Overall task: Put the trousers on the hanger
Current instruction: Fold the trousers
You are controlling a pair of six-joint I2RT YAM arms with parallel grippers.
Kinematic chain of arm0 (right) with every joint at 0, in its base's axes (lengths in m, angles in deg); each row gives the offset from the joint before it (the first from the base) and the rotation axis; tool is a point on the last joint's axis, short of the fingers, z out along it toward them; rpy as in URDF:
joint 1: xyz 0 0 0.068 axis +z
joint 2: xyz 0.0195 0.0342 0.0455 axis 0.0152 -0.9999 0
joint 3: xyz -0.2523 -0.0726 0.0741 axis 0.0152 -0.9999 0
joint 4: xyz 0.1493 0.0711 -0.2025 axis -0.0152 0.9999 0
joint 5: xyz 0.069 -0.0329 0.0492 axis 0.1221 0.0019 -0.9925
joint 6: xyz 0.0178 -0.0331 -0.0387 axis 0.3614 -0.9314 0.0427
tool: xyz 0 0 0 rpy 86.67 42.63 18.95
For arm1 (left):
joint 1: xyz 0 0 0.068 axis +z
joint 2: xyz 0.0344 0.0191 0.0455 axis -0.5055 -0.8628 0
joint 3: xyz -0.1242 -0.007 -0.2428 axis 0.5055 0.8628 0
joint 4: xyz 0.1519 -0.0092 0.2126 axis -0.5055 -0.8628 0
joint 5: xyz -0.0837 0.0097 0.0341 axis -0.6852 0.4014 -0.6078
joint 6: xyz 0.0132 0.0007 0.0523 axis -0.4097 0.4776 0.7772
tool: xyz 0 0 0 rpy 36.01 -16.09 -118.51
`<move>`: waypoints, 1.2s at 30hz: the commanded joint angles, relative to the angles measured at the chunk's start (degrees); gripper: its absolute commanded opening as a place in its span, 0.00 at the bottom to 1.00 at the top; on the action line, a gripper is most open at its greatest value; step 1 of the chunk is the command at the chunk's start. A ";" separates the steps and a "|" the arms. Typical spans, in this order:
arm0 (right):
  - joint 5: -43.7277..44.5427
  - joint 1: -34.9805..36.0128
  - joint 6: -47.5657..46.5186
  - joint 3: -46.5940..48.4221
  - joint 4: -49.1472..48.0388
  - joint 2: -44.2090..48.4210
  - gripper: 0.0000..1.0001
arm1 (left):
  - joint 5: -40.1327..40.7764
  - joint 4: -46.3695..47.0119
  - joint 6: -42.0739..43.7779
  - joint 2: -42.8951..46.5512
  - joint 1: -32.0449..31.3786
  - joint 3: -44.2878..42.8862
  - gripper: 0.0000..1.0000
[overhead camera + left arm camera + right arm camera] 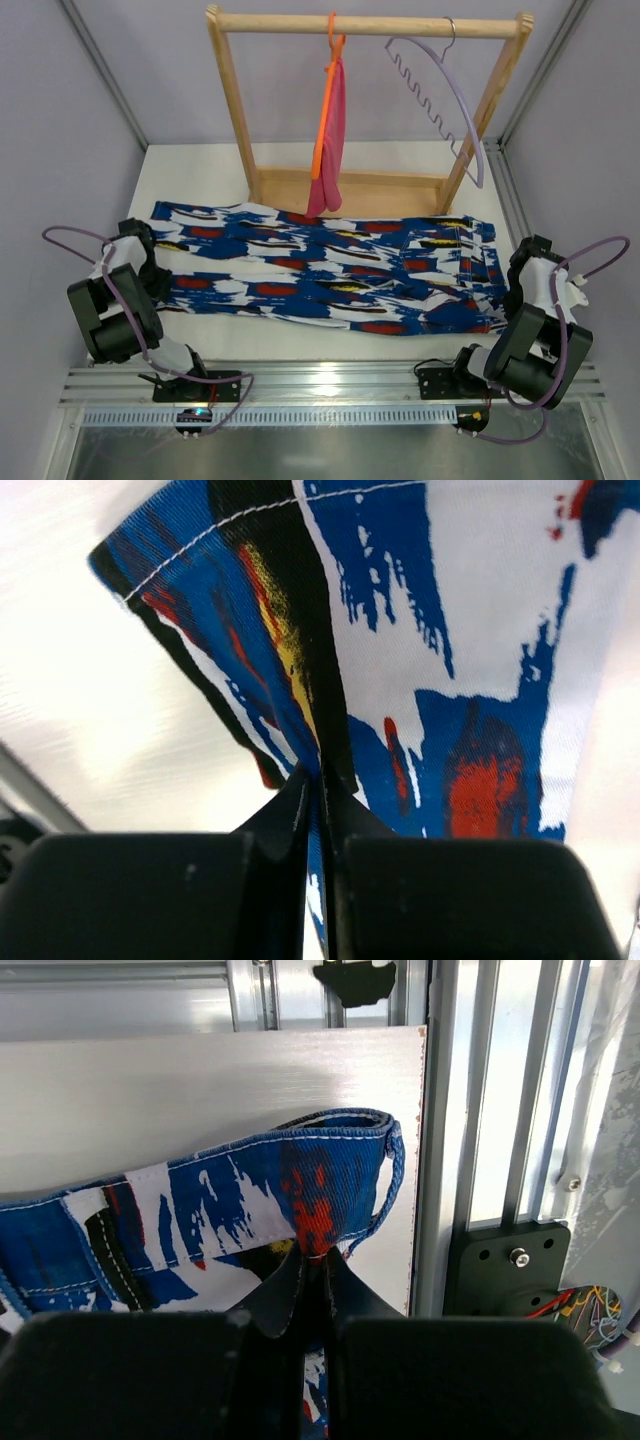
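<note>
One pair of trousers (330, 265) lies flat across the counter (190, 175), hems left, waistband right. Two claws pinch it: the left claw (318, 785) is clamped on a hem and the right claw (312, 1260) on the waistband. The far wooden rack (370, 25) carries two hangers: the lilac hanger (455, 100) at right, and an orange hanger (325, 110) with pink cloth (335, 130).

The trousers (330, 270) lie across the table (200, 175) before the rack (370, 25), where the hanger (460, 100) hangs

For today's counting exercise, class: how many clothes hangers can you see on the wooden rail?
2. An orange hanger carrying pink cloth hangs near the middle of the rail. An empty lilac hanger hangs toward its right end. None appear hidden.
</note>
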State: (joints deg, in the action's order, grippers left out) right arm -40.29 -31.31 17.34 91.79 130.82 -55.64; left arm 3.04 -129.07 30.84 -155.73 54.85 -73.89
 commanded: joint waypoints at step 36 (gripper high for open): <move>-41.72 26.04 -14.32 -15.41 -25.42 26.68 0.29 | -14.60 7.51 5.40 19.87 0.38 -6.61 0.60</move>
State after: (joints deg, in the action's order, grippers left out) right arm -78.65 -6.94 -0.11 82.09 110.42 -28.69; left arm -2.95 -127.52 35.40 -135.69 55.57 -82.34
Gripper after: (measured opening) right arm 0.293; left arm 0.599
